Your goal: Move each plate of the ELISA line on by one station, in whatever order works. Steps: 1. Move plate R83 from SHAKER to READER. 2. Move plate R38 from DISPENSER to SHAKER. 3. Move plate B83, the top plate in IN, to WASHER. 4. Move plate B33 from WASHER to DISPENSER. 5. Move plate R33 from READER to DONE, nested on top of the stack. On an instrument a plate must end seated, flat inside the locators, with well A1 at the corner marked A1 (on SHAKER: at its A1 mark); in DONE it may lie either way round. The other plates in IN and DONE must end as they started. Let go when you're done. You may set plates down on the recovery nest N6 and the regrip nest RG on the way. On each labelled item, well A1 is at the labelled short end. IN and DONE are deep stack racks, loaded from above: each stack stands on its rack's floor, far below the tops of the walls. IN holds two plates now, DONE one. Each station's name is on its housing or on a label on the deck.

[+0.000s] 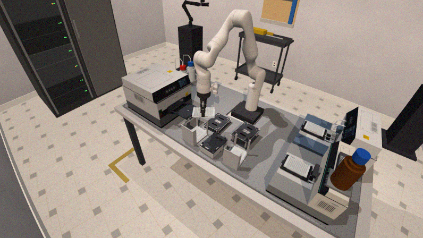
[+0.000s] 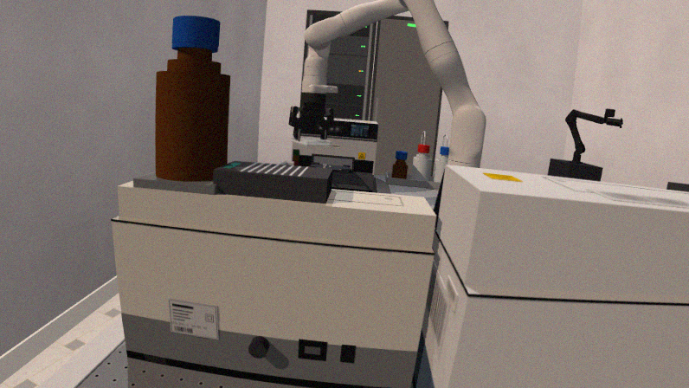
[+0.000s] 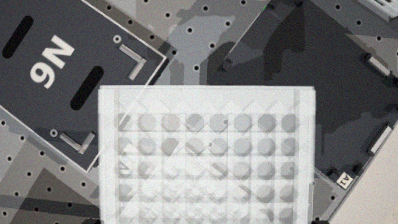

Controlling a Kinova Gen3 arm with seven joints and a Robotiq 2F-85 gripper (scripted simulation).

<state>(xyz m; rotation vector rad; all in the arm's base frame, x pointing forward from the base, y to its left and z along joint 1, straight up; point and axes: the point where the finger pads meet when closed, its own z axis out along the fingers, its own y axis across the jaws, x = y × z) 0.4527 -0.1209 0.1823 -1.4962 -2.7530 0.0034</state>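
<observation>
Grey perforated deck below, a white well plate [image 3: 207,155] in the air over it, carried by the gripper [image 1: 203,113].

Spread wide, the pincer pinches the plate across its body and holds it level, wells up; its label cannot be read, so which plate it is cannot be told. In the wrist view the plate's left corner overlaps the dark N6 nest [image 3: 50,55], and its right side overlaps a dark tray [image 3: 320,75] whose corner bears an A1 mark [image 3: 345,180]. From the top view the plate hangs above the deck between a beige instrument [image 1: 153,88] and a stack rack [image 1: 187,131], touching neither.
</observation>
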